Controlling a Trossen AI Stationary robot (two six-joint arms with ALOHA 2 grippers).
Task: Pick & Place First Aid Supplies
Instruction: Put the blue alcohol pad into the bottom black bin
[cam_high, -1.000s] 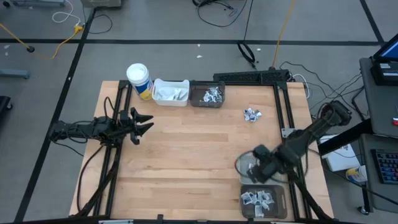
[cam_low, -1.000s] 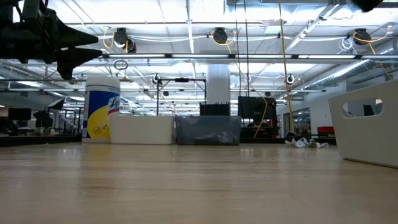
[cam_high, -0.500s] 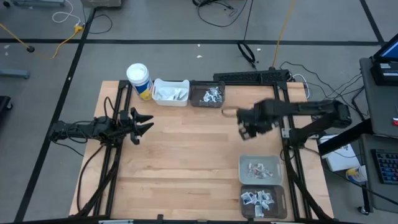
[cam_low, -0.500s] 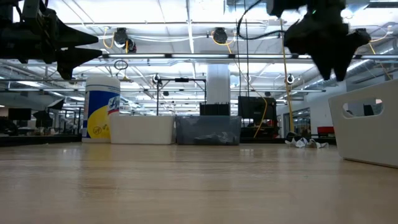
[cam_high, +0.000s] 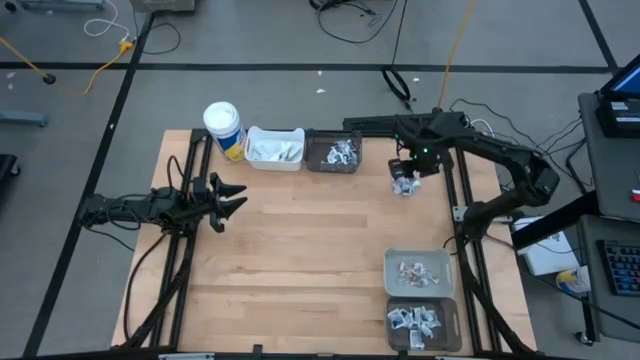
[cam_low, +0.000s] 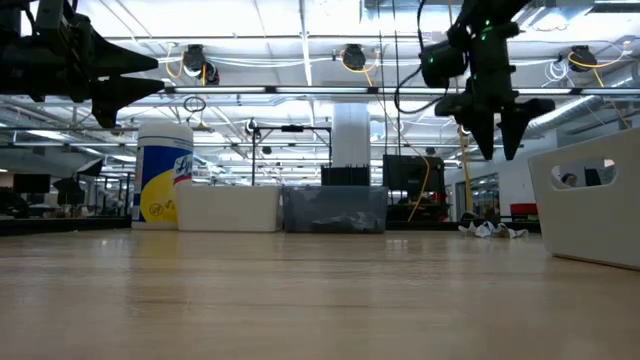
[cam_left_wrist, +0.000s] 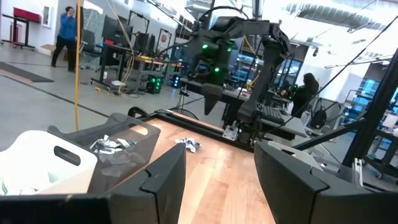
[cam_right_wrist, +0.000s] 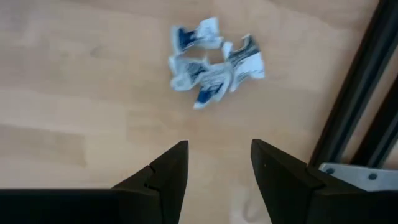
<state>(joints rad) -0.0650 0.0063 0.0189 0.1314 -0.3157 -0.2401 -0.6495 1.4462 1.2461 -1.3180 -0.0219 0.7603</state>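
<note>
A small pile of loose first aid packets (cam_high: 405, 184), white and silvery with blue print, lies on the wooden table near its far right corner. The pile also shows in the right wrist view (cam_right_wrist: 214, 62) and in the low view (cam_low: 490, 230). My right gripper (cam_high: 408, 163) hangs open above the pile, pointing down, with nothing between its fingers (cam_low: 492, 135) (cam_right_wrist: 214, 168). My left gripper (cam_high: 232, 197) stands open and level above the table's left side, holding nothing (cam_left_wrist: 221, 180).
A white bin (cam_high: 273, 148) and a dark bin (cam_high: 333, 152) with packets stand at the far edge, beside a white cup with a yellow band (cam_high: 222, 125). A grey bin (cam_high: 418, 272) and a dark bin (cam_high: 423, 320) with packets stand at the near right. A black frame rail (cam_high: 455, 180) runs beside the pile.
My right gripper has swung from above the grey bin at the near right toward the table's far edge, rolling as it went. It now hangs over the loose pile of packets. The packets have not moved.
</note>
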